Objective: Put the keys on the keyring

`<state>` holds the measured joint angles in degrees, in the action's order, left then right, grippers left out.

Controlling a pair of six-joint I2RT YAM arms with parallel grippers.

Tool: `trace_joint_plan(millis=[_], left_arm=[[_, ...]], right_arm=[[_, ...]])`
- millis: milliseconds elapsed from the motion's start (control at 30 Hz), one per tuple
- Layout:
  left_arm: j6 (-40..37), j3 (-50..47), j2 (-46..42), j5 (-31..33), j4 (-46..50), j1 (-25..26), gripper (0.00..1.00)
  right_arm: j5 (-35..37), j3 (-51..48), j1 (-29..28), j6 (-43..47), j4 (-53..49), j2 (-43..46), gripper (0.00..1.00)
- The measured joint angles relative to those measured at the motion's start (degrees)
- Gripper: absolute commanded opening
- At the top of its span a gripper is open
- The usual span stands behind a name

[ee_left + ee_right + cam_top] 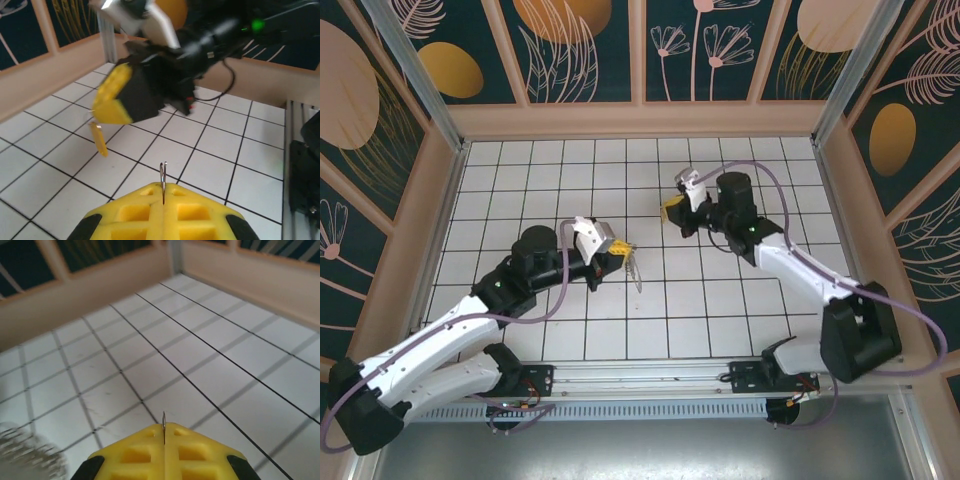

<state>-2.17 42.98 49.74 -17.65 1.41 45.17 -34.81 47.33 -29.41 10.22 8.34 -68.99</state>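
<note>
Two grippers are up off the table [720, 300], both pressed together, and each has something pinched. You're in the approach step: parts in hand, not yet mated.

Your left gripper [617, 247] holds the keyring [635, 272]. From above it hangs off the fingertips as a thin grey loop. On the left wrist camera it is edge-on, just a metal line rising from the closed seam.

Your right gripper [671, 212] sits up and to the right of it, near but apart. On the left wrist camera the key [99, 141] dangles below those yellow fingertips: a small orange-yellow piece, tilted, clear of the tiles. On the right wrist camera a thin metal edge [163, 420] pokes up from the closed seam. I can't tell whether that is the key's shaft.

As I read it, your next move is to close the gap and line the key's hole up with the ring's opening. That calls for a fine approach, because both parts are tiny and hang loose. I can't make out the hole or the ring's split, so go slowly and expect the key to swing.
</note>
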Motion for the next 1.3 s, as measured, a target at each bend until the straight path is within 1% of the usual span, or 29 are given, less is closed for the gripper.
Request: trace_joint_plan(millis=[167,267,367,633,900,1133,1300], left_arm=[[-2.7,0.2,-2.1,-0.2,2.5,0.0,0.00],[-3.8,0.2,-2.1,-1.9,3.3,0.0,0.00],[-4.7,0.3,-1.9,-4.6,3.4,0.0,0.00],[-5.4,0.7,-1.7,-8.8,3.4,0.0,0.00],[-5.6,0.7,0.0,-10.7,3.3,0.0,0.00],[-5.6,0.7,0.7,-11.6,3.3,0.0,0.00],[-5.6,0.7,0.7,-12.0,3.3,0.0,0.00]], right_arm=[[-8.8,-4.0,-3.3,0.1,3.2,9.5,0.00],[-12.7,-5.3,-4.9,0.2,4.3,12.5,0.00],[-14.8,-6.6,-6.0,0.5,5.8,13.4,0.00],[-17.9,-10.1,-7.8,2.4,9.2,12.7,0.00],[-19.4,-12.8,-8.1,2.3,16.0,12.6,0.00],[-19.8,-14.0,-9.0,-0.1,22.2,11.8,0.00],[-19.6,-14.4,-9.0,-0.3,23.8,11.4,0.00]])
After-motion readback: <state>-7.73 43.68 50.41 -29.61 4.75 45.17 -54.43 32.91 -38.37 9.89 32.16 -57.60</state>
